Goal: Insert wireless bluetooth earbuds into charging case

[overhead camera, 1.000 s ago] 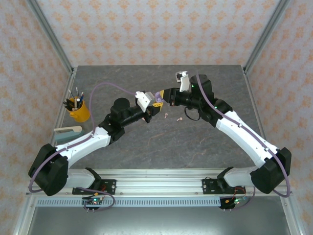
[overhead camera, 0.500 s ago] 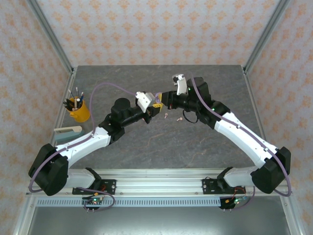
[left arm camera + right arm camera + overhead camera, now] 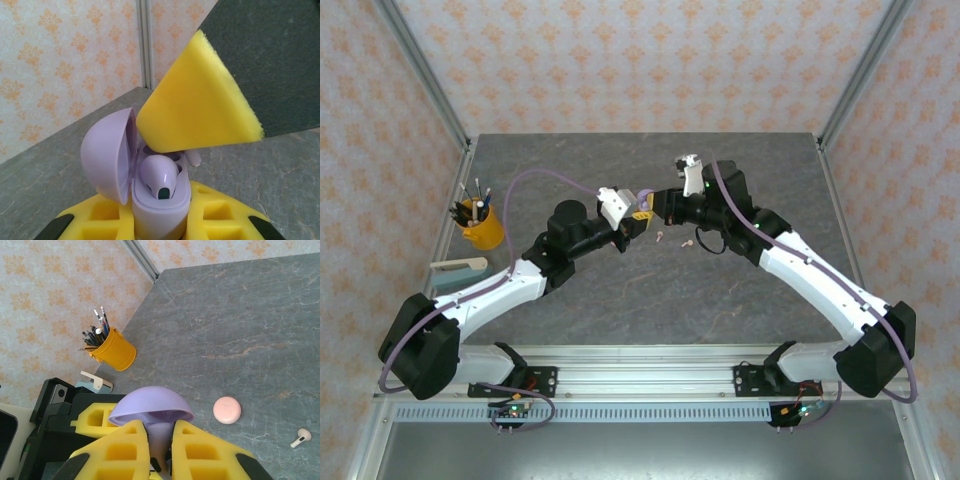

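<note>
My left gripper [image 3: 160, 227] is shut on a lilac charging case [image 3: 159, 207], holding it above the table with its lid [image 3: 105, 155] swung open to the left. One lilac earbud [image 3: 158, 176] sits in the case. My right gripper [image 3: 160, 432] is shut on a second lilac earbud [image 3: 161, 440], right above the open case [image 3: 150, 402]. Its stem [image 3: 194, 158] pokes out under the yellow finger [image 3: 195, 105], close to the case's other socket. A closed pink case [image 3: 227, 410] and a pale pink earbud [image 3: 300, 438] lie on the table. Two pink earbuds [image 3: 662, 237] [image 3: 686, 241] lie under the grippers.
A yellow cup of pens [image 3: 480, 222] stands at the table's left edge, with a pale blue and white object [image 3: 460, 268] just in front of it. Metal frame posts and patterned walls close in the grey table [image 3: 650, 300] at back and sides.
My right gripper has edged slightly closer to the case with the earbud in it. The left arm has held still.
</note>
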You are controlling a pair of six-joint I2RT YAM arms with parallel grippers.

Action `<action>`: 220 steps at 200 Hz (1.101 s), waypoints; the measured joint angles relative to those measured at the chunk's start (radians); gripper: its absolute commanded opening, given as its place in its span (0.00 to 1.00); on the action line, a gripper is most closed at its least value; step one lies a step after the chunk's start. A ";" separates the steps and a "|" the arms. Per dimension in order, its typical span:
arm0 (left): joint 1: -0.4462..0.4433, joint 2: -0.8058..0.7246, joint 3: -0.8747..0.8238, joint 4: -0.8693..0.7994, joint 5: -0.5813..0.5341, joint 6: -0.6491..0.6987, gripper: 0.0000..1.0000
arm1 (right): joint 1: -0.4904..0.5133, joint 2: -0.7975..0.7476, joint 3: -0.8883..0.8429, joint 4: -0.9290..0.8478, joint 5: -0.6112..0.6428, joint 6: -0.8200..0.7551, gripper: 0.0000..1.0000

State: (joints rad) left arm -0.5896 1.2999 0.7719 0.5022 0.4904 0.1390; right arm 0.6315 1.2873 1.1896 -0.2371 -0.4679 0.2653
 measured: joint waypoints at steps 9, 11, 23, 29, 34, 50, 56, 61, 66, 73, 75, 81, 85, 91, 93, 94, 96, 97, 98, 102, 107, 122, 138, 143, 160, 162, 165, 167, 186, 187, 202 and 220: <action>0.000 0.000 0.000 0.003 0.000 0.000 0.00 | 0.000 -0.002 0.003 0.000 -0.006 0.004 0.13; 0.000 0.000 0.000 0.003 0.000 0.000 0.00 | 0.000 -0.002 0.003 -0.001 -0.008 0.006 0.13; 0.000 0.000 0.000 0.009 0.000 0.000 0.00 | 0.001 -0.005 0.005 -0.002 -0.018 0.014 0.13; 0.000 0.000 0.000 0.011 0.000 0.000 0.00 | 0.001 -0.008 0.007 -0.002 -0.022 0.016 0.13; 0.000 0.000 0.000 0.014 0.000 0.000 0.00 | 0.001 -0.009 0.009 -0.002 -0.023 0.019 0.13; 0.000 0.000 0.000 0.020 0.000 0.000 0.00 | 0.001 -0.012 0.019 -0.002 -0.027 0.026 0.13; 0.000 0.000 0.000 0.023 0.000 0.000 0.00 | 0.001 -0.013 0.022 -0.002 -0.027 0.028 0.13; 0.000 0.000 0.000 0.026 0.000 0.000 0.00 | 0.001 -0.015 0.023 -0.001 -0.026 0.030 0.13; 0.000 0.000 0.000 0.026 0.000 0.000 0.00 | 0.001 -0.017 0.023 -0.001 -0.026 0.030 0.13; 0.000 0.000 0.000 0.027 0.001 0.000 0.00 | 0.001 -0.019 0.023 -0.001 -0.026 0.034 0.13; 0.000 0.000 0.000 0.027 0.001 0.000 0.00 | 0.001 -0.020 0.023 0.000 -0.026 0.034 0.13; 0.000 0.000 0.000 0.027 0.001 0.000 0.00 | 0.001 -0.021 0.023 0.002 -0.026 0.037 0.13; 0.000 0.000 0.000 0.027 0.001 0.000 0.00 | 0.001 -0.021 0.023 0.005 -0.025 0.037 0.13; 0.000 0.000 0.000 0.027 0.001 0.000 0.00 | 0.001 -0.021 0.023 0.009 -0.025 0.038 0.13; 0.000 0.000 0.000 0.027 0.001 0.000 0.00 | 0.001 -0.021 0.023 0.010 -0.025 0.039 0.13; 0.000 0.000 0.000 0.027 0.001 0.000 0.00 | 0.001 -0.021 0.023 0.011 -0.025 0.039 0.13; 0.000 0.000 0.000 0.027 0.002 0.000 0.00 | 0.001 -0.021 0.023 0.013 -0.025 0.040 0.13; 0.000 0.000 0.000 0.027 0.002 0.000 0.00 | 0.001 -0.021 0.023 0.014 -0.024 0.041 0.13; 0.000 0.000 0.000 0.027 0.002 0.000 0.00 | 0.001 -0.021 0.023 0.014 -0.024 0.040 0.13; 0.000 0.000 0.000 0.027 0.002 0.000 0.00 | 0.001 -0.021 0.023 0.018 -0.024 0.041 0.13; 0.000 0.000 0.000 0.027 0.003 0.000 0.00 | 0.001 -0.021 0.023 0.021 -0.022 0.042 0.13; 0.000 0.000 0.000 0.027 0.003 0.000 0.00 | 0.001 -0.021 0.023 0.033 -0.021 0.046 0.13; 0.000 0.000 0.000 0.027 0.003 0.000 0.00 | 0.001 -0.021 0.023 0.042 -0.018 0.048 0.13; 0.000 0.000 0.000 0.027 0.004 0.000 0.00 | 0.001 -0.021 0.023 0.043 -0.017 0.048 0.13; 0.000 0.000 0.000 0.027 0.004 0.000 0.00 | 0.001 -0.021 0.023 0.043 -0.011 0.048 0.13; 0.000 -0.001 0.000 0.027 0.004 0.000 0.00 | 0.001 -0.021 0.023 0.043 -0.010 0.048 0.13; 0.000 -0.001 0.000 0.026 0.004 0.000 0.00 | 0.001 -0.020 0.023 0.043 -0.010 0.048 0.13; 0.000 -0.001 0.000 0.026 0.004 0.000 0.00 | 0.001 -0.020 0.023 0.043 -0.010 0.048 0.13; 0.000 -0.002 0.002 0.027 0.004 0.000 0.00 | 0.000 -0.019 0.023 0.043 -0.006 0.048 0.13; 0.000 -0.002 0.002 0.027 0.003 0.000 0.00 | 0.000 -0.019 0.023 0.043 -0.006 0.048 0.13; 0.000 -0.003 0.002 0.026 0.004 0.000 0.00 | 0.000 -0.017 0.022 0.043 -0.005 0.048 0.13; 0.000 -0.006 0.003 0.026 0.004 0.000 0.00 | 0.000 -0.016 0.019 0.045 -0.003 0.048 0.13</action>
State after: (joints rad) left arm -0.5896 1.2942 0.7746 0.5282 0.4942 0.1390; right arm 0.6312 1.2713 1.2083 -0.1925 -0.4706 0.3134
